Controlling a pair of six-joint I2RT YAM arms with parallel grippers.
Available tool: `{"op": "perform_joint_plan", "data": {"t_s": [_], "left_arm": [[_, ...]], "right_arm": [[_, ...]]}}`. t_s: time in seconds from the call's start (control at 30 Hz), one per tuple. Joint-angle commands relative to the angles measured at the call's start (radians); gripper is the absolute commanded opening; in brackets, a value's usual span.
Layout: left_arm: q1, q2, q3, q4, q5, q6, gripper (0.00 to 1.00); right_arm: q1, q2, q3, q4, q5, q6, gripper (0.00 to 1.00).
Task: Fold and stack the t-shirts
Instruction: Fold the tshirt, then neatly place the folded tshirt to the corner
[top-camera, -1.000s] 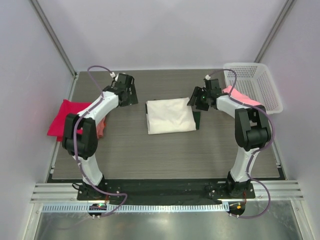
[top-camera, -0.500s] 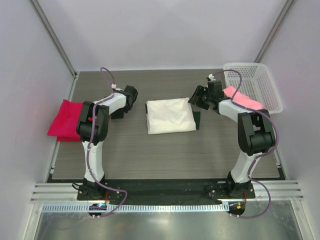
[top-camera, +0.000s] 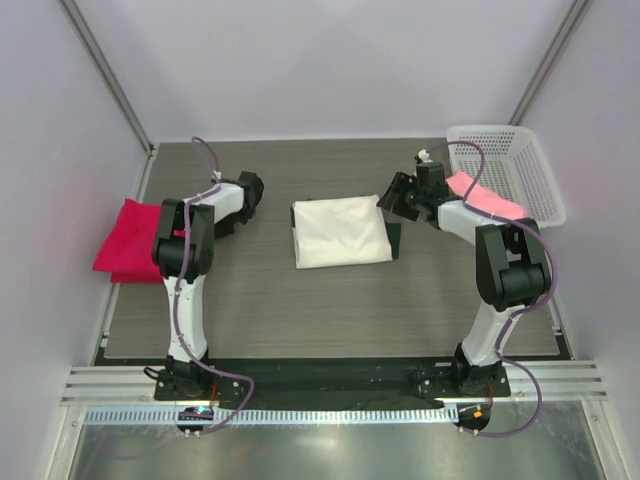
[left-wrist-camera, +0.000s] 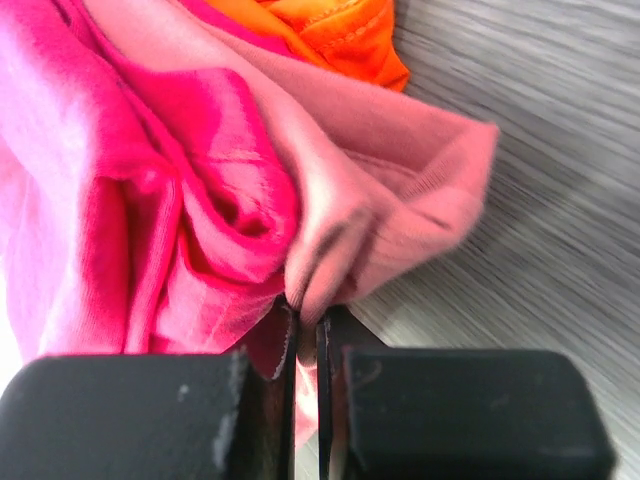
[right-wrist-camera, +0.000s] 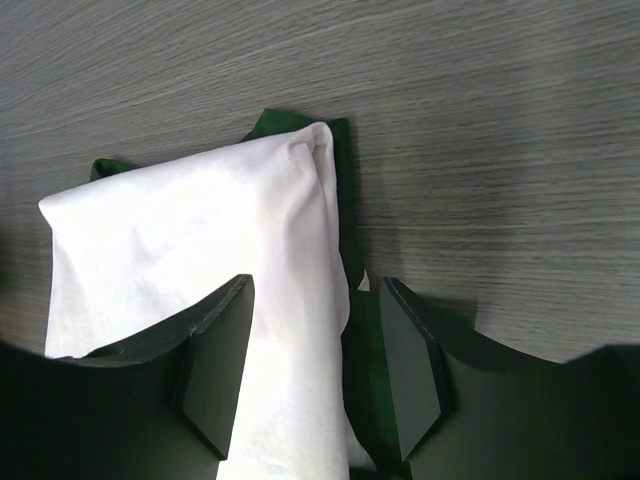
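Observation:
A folded cream-white t-shirt (top-camera: 340, 232) with dark green edges lies mid-table. My right gripper (top-camera: 392, 197) hovers open over its right edge; in the right wrist view the fingers straddle the white fold (right-wrist-camera: 200, 230) around the gripper (right-wrist-camera: 315, 290). At the table's left edge a red-pink t-shirt (top-camera: 125, 240) lies folded. My left gripper (top-camera: 222, 225) is mostly hidden under its own arm beside it. In the left wrist view the left gripper (left-wrist-camera: 305, 315) is shut on a fold of salmon-pink cloth (left-wrist-camera: 400, 150) lying against the red-pink cloth (left-wrist-camera: 130, 200). An orange cloth (left-wrist-camera: 330, 30) shows behind.
A white mesh basket (top-camera: 520, 160) stands at the back right corner, with a light pink t-shirt (top-camera: 485, 197) draped over its near rim behind the right arm. Walls close in the table on the left, back and right.
The left gripper has shut on the salmon-pink cloth and its arm has drawn in toward the left pile. The right gripper shifted slightly back and stays open.

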Motion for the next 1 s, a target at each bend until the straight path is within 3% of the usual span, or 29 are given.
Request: {"op": "perform_joint_plan", "data": {"t_s": [0.0,0.17,0.2,0.23,0.33,0.5,0.6,0.77,0.97], "left_arm": [[-0.085,-0.040,0.069,-0.015,0.101,-0.069,0.00],[-0.194,0.006,0.266,-0.065,0.234,-0.147,0.00],[-0.203,0.017,0.297,-0.078,0.257,-0.157,0.05],[-0.213,0.035,0.325,-0.087,0.265,-0.172,0.27],[-0.225,0.017,0.368,-0.101,0.308,-0.191,0.62],[-0.222,-0.118,0.232,0.031,0.420,-0.201,0.81],[-0.213,-0.221,0.120,0.150,0.576,-0.217,0.98],[-0.213,-0.304,-0.018,0.329,0.786,-0.250,1.00],[-0.213,-0.286,-0.101,0.471,0.898,-0.298,1.00]], "right_arm": [[-0.018,-0.024,-0.007,0.042,0.008,0.011,0.59],[-0.024,-0.021,-0.015,0.033,0.016,0.004,0.65],[-0.028,-0.018,-0.015,0.033,0.008,0.004,0.67],[-0.027,-0.015,-0.013,0.033,-0.006,0.003,0.69],[-0.028,0.019,0.005,0.038,-0.071,0.000,0.73],[-0.028,0.073,0.008,0.121,-0.211,0.021,0.76],[-0.028,0.109,0.025,0.118,-0.233,0.024,0.76],[-0.028,0.182,0.077,0.069,-0.207,0.017,0.70],[-0.022,0.244,0.169,-0.069,-0.158,0.000,0.63]]}}
